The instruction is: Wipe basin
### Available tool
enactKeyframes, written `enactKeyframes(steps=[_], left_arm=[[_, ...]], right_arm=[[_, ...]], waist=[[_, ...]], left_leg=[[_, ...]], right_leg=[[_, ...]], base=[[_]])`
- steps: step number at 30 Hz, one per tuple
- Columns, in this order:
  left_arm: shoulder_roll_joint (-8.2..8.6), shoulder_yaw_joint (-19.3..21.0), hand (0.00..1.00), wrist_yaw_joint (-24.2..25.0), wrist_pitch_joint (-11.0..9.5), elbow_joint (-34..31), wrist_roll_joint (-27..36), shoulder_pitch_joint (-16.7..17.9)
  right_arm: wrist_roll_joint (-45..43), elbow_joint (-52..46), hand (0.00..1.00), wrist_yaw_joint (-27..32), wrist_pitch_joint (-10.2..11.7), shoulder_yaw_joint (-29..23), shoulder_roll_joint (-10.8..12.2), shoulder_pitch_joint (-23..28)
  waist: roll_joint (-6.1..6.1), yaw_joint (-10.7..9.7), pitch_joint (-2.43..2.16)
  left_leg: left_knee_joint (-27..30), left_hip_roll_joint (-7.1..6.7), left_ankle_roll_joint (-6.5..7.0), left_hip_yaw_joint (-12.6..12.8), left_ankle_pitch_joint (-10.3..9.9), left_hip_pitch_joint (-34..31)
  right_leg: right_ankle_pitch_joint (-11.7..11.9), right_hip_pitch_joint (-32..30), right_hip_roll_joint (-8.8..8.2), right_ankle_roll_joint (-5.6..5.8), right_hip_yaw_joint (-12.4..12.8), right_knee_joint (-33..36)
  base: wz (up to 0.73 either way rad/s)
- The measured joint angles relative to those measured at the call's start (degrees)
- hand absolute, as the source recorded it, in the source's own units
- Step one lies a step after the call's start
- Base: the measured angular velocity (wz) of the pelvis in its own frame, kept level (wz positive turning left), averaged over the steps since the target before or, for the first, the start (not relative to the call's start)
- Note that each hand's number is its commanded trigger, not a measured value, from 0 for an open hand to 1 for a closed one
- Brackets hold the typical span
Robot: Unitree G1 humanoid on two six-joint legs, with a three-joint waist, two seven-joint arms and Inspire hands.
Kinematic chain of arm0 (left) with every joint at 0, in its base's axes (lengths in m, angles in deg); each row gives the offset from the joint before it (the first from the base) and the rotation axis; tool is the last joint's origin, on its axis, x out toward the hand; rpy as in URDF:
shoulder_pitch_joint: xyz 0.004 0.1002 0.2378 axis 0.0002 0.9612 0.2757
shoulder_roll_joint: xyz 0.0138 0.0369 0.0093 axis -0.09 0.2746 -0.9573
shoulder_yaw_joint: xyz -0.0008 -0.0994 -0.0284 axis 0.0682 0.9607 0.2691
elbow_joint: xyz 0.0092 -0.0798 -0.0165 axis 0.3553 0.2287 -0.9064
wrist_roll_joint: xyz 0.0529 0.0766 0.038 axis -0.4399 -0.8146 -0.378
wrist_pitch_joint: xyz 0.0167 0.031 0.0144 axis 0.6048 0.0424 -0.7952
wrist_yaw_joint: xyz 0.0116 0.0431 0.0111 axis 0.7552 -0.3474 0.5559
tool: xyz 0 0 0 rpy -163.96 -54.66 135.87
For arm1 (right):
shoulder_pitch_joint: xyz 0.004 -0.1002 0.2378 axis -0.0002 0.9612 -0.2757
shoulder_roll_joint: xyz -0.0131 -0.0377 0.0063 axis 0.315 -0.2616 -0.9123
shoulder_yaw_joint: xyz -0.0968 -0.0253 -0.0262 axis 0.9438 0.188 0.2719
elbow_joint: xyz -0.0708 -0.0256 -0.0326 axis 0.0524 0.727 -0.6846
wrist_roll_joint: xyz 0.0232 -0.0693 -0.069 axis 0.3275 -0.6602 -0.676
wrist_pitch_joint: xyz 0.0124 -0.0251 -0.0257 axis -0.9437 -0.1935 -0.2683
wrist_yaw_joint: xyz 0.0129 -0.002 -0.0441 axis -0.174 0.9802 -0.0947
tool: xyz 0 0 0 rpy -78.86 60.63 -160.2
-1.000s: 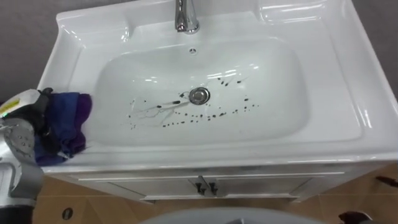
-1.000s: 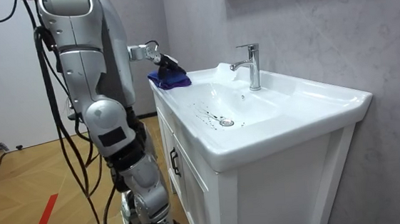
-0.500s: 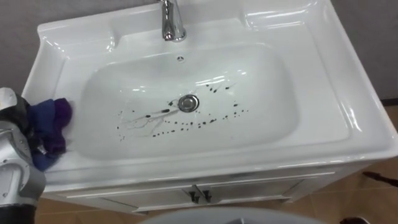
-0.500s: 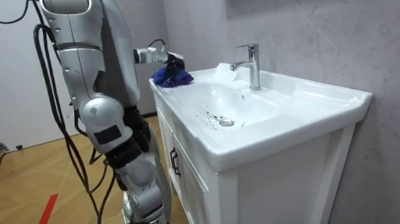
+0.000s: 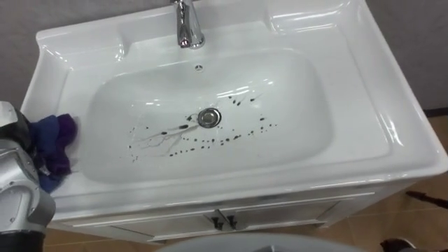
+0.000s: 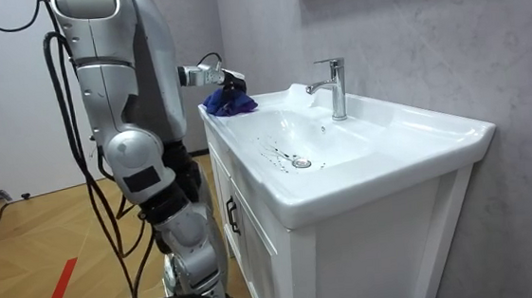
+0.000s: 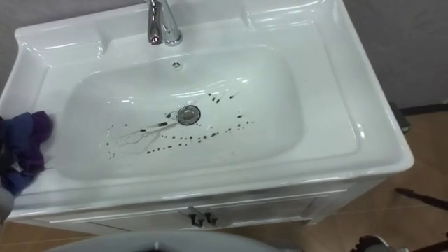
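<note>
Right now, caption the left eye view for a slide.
Left hand grips a blue cloth at the left rim of the white basin; dark specks surround the drain.

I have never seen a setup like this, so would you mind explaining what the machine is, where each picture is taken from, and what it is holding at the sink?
It is a humanoid robot standing on two legs in front of a white basin set on a cabinet. Two pictures come from the camera eyes in its head, looking down at the work. The third comes from a camera standing in the room. Inside the basin, dark spots are scattered around the drain, below the tap. Its left hand grips a blue cloth at the basin's left rim. The spots are not yet wiped.
</note>
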Motion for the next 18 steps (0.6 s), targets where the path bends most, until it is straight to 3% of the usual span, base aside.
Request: enactKeyframes(steps=[5, 10, 18], left_arm=[[0.62, -1.1, 1.0, -3.5, 0.0, 1.6, 0.0, 0.0], [0.73, -1.0, 1.0, -5.2, -0.8, 1.5, 0.1, -0.2], [1.1, -1.0, 1.0, -6.6, -4.6, -2.9, 0.4, 1.1]], right_arm=[[0.0, 0.0, 0.0, 0.8, 0.0, 0.0, 0.0, 0.4], [1.9, 0.1, 0.0, 0.8, 0.1, 0.1, 0.0, 0.4], [2.7, 1.4, 0.0, 0.9, 2.3, 0.6, 0.6, 0.5]], waist=[[-0.04, -0.5, -0.02], [-0.61, -0.5, -0.35], [-1.39, 0.1, -0.31]], left_leg=[[0.0, 0.0, 0.0, 0.2, 0.0, 0.7], [0.1, 0.03, 0.0, 0.1, 0.0, 0.6], [0.1, 0.0, 0.0, -0.8, 0.0, -0.3]], right_leg=[[0.0, 0.9, -0.01, 0.03, -0.3, -0.1], [0.0, 0.8, -0.17, 0.02, -0.3, 0.1], [0.1, 0.9, 0.0, 0.11, -1.1, -0.8]], base=[[0.05], [0.02], [0.08]])
